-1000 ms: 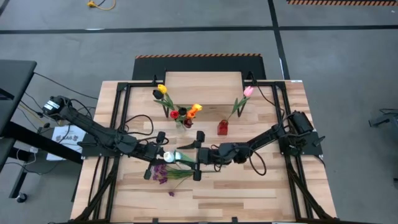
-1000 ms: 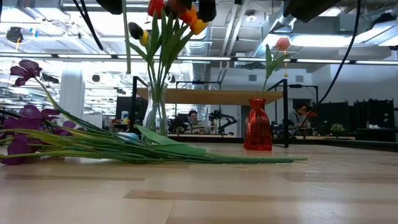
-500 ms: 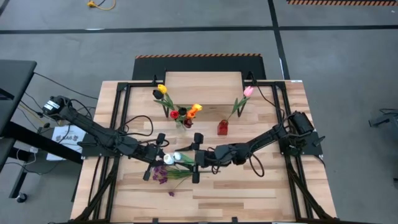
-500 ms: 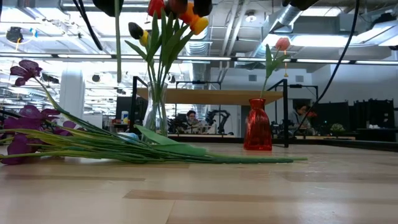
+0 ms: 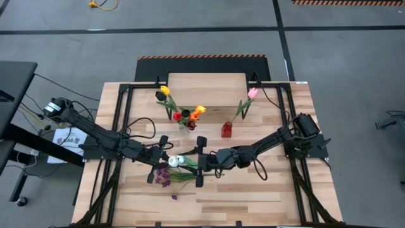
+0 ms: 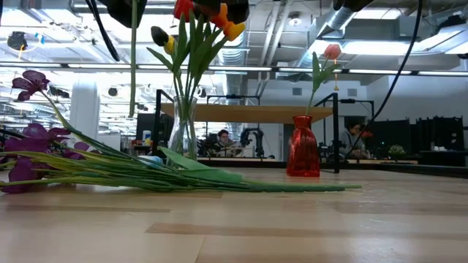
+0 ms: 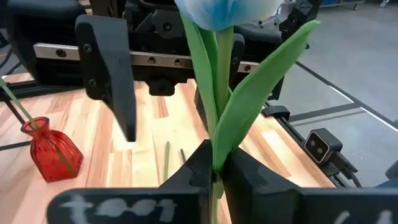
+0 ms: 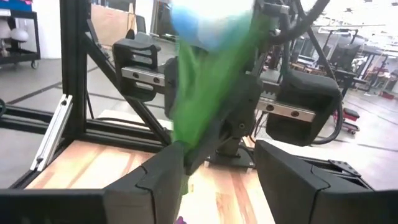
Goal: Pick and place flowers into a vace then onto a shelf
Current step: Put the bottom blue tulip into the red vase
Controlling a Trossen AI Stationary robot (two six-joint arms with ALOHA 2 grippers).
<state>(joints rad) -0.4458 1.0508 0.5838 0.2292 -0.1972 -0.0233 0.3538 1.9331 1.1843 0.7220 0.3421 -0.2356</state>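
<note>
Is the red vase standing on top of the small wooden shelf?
No, the red vase stands on the table, in front of the shelf.

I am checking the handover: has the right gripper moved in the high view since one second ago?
Yes. The right gripper has shifted slightly down the picture, farther from the red vase and nearer the left gripper.

1. Two dark, jointed arms [image 5: 107, 140] trail looping black cables.
2. Blocky matte-black fingers [image 7: 112, 74] run on a silver, screw-studded rail.
3. White smudged markings cross the wrist housing.
</note>
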